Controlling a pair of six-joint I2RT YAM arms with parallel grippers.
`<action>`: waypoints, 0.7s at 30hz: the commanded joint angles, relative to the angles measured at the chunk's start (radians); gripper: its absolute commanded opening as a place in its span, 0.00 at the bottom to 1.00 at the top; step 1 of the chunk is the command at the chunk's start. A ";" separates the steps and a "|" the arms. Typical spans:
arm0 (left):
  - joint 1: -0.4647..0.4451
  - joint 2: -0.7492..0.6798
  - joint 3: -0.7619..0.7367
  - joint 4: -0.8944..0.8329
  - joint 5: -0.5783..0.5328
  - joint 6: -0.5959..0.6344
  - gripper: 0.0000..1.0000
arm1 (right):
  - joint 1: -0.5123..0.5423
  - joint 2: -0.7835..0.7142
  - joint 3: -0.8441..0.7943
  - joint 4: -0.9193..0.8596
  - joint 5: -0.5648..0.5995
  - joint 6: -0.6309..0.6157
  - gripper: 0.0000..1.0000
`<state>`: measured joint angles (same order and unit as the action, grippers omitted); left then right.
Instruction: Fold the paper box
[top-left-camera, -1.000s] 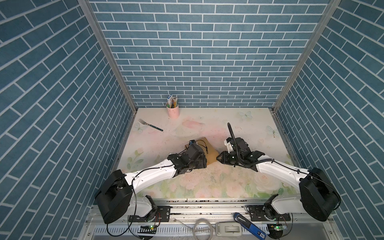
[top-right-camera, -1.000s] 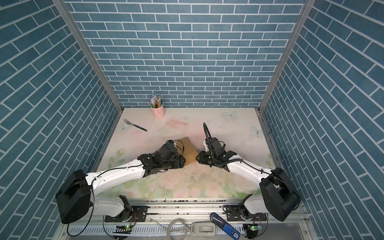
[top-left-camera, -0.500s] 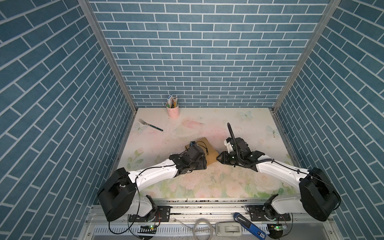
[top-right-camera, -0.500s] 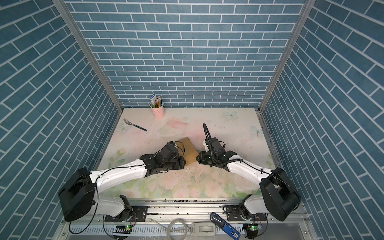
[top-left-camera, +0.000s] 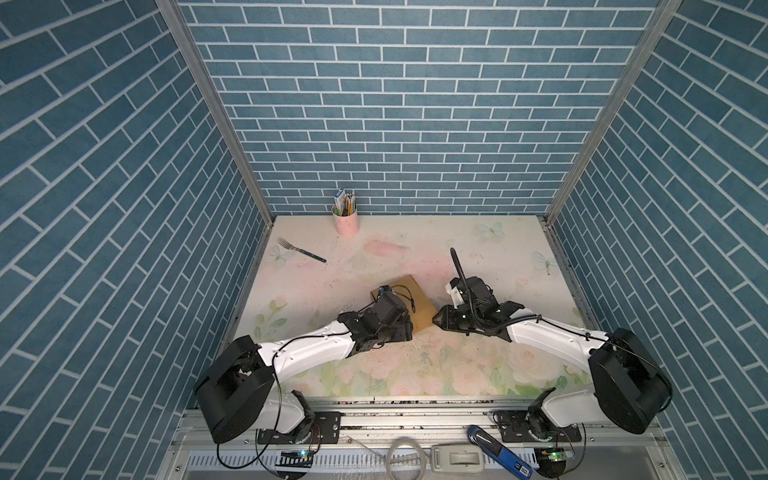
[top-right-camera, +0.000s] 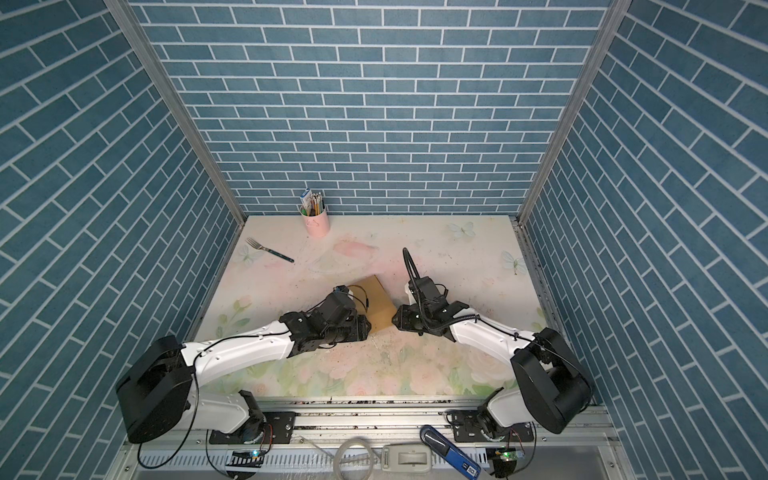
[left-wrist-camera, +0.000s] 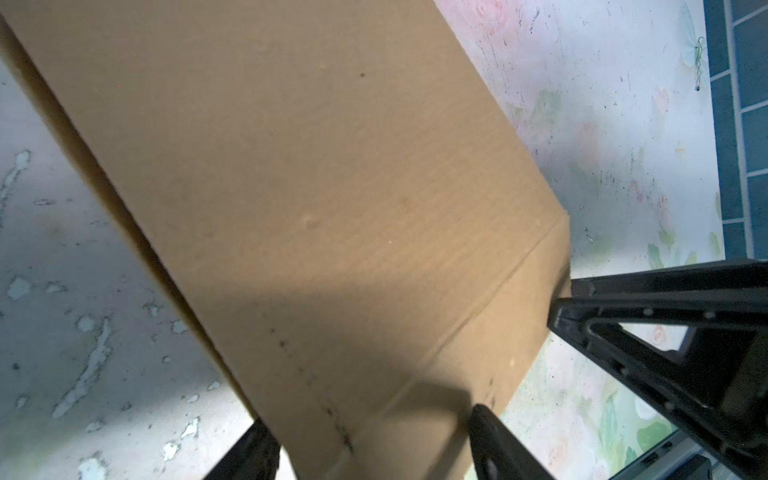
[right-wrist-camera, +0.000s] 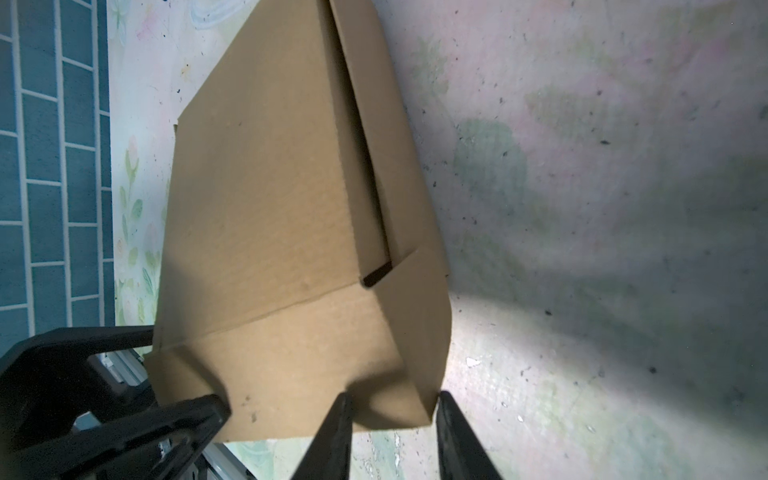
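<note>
Obs: paper box (top-left-camera: 417, 301) lay folded up near the middle of the counter (top-left-camera: 374, 253), between the two arms. Left jaws stood wide, clamped across one near corner; right jaws were narrower, pinching the side wall at the neighbouring corner. One lid edge gaped slightly in the right wrist view. Judged: light corrugated kraft, stiff across panels, hinging easily at creases, matt rather than slippery, dented by hard squeezing. Best hold judged at walls and corners, not mid-panel

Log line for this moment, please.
box: brown cardboard box lid down | left gripper: gripping its near side | right gripper: gripping its near corner
</note>
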<state>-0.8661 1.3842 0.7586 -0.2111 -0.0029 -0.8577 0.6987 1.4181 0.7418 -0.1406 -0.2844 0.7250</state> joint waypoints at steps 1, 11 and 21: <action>0.009 -0.007 -0.033 -0.038 -0.004 0.002 0.73 | 0.006 0.021 0.009 0.002 0.008 -0.025 0.35; 0.012 -0.059 0.000 -0.081 -0.015 0.014 0.73 | 0.007 -0.035 0.028 -0.020 -0.007 -0.015 0.35; 0.010 -0.103 0.021 -0.118 -0.015 0.016 0.73 | 0.007 -0.071 0.036 -0.031 -0.007 -0.010 0.35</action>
<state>-0.8597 1.3003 0.7555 -0.2897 -0.0059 -0.8558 0.6998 1.3632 0.7494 -0.1513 -0.2897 0.7254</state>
